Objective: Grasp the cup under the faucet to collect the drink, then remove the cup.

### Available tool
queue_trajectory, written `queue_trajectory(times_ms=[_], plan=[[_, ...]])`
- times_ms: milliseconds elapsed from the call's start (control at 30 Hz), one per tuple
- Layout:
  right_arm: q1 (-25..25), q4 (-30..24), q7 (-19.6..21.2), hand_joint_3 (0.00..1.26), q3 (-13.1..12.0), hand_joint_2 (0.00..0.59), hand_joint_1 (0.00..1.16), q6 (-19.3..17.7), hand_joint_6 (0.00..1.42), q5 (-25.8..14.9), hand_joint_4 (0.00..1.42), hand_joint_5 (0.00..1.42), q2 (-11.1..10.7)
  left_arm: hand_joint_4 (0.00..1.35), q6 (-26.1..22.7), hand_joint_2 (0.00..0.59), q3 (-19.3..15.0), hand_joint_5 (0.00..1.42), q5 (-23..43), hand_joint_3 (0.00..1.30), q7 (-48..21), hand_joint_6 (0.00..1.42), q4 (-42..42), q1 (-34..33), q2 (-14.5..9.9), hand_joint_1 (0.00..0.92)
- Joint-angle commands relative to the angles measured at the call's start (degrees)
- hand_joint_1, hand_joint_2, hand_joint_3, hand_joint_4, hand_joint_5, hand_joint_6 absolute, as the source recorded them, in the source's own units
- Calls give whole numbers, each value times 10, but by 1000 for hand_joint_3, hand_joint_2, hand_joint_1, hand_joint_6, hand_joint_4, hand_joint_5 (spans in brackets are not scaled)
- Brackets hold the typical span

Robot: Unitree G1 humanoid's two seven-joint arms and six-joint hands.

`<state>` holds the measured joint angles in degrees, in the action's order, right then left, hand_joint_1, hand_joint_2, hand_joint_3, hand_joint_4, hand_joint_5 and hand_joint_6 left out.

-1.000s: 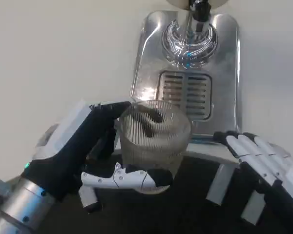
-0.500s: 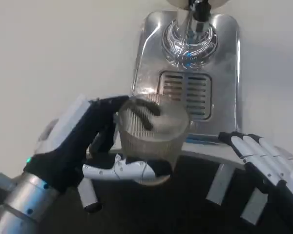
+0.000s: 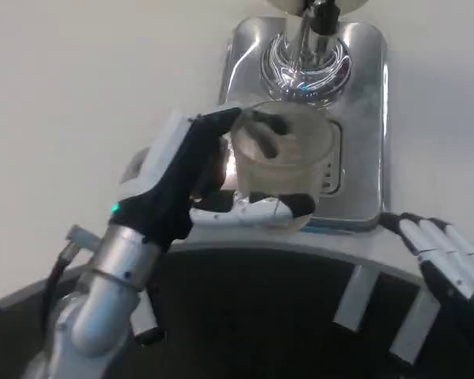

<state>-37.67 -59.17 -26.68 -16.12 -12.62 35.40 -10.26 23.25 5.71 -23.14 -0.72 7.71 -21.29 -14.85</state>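
A clear ribbed cup (image 3: 285, 164) is gripped by my left hand (image 3: 191, 178), fingers wrapped around its far rim and thumb under its near side. The cup hangs over the slotted grille of the shiny metal drip tray (image 3: 363, 118), just short of the faucet (image 3: 310, 47) at the top. The cup is blurred. I cannot tell whether it holds any drink. My right hand (image 3: 446, 264) lies at the lower right, fingers stretched out and apart, holding nothing.
The drip tray stands on a white table (image 3: 87, 95). A dark curved edge with white struts (image 3: 355, 296) fills the bottom of the picture, near my body.
My left hand has carried the cup forward and to the right, from the tray's near edge onto the grille toward the faucet. The right hand has slid slightly down and right.
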Motion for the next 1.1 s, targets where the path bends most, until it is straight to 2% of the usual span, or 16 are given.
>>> queue_trajectory(times_ms=[33,200,367,667,733,967,1100], plan=[[1,-8,2,36,-35,327,574,1,63,-21,19,0,-3,1060,52,107,11,1360,-15,1090,43,1424,72,-43,2,659],[3,-8,-4,46,-57,335,606,-1,63,-31,19,0,-10,1049,85,105,18,1364,-40,1097,102,1424,185,-103,1,660],[-5,-8,-11,46,-56,334,612,-3,63,-32,18,0,-14,1052,100,107,21,1364,-48,1100,144,1424,284,-165,1,665],[18,-8,-23,53,-51,334,618,26,62,-33,22,0,-23,1053,128,107,53,1364,-66,1101,184,1424,374,-230,9,667],[19,-8,-23,62,-48,334,620,30,62,-33,31,0,-21,1053,134,107,59,1364,-67,1101,188,1424,389,-240,16,667],[30,-8,-18,72,-14,338,626,39,64,-5,32,2,-3,1053,146,107,71,1364,-65,1099,203,1424,436,-267,30,668],[32,-8,-19,84,3,340,632,49,65,1,37,13,0,1053,154,107,84,1364,-86,1093,236,1424,454,-281,32,668]])
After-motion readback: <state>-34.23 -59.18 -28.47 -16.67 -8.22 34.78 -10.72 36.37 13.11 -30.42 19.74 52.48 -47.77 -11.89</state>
